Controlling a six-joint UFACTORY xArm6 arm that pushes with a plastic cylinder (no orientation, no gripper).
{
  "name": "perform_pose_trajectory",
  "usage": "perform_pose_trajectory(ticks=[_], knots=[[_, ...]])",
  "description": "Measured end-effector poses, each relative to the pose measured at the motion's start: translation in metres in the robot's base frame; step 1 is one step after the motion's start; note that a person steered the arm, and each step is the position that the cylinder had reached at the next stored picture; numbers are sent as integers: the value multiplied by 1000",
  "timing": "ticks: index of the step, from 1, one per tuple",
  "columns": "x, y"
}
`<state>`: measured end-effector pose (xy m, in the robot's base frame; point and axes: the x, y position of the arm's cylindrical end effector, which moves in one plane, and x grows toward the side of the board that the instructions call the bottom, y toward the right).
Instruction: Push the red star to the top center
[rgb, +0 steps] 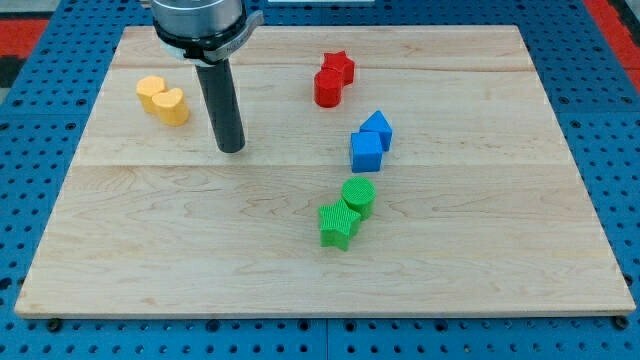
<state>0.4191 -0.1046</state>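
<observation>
The red star lies near the view's top centre of the wooden board, touching a red cylinder just below and left of it. My tip rests on the board well to the left of and below the red star, about a hundred pixels away, touching no block.
Two yellow blocks sit side by side at the upper left, left of my tip. A blue block and a blue cube touch at centre right. A green cylinder and a green star touch below them.
</observation>
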Motion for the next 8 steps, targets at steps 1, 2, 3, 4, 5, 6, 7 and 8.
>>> perform_pose_trajectory(ticks=[1, 2, 3, 4, 5, 6, 7, 8], knots=[[7, 10], [21, 11], [33, 12], [38, 18], [38, 26], [38, 33], [38, 48], [35, 62]])
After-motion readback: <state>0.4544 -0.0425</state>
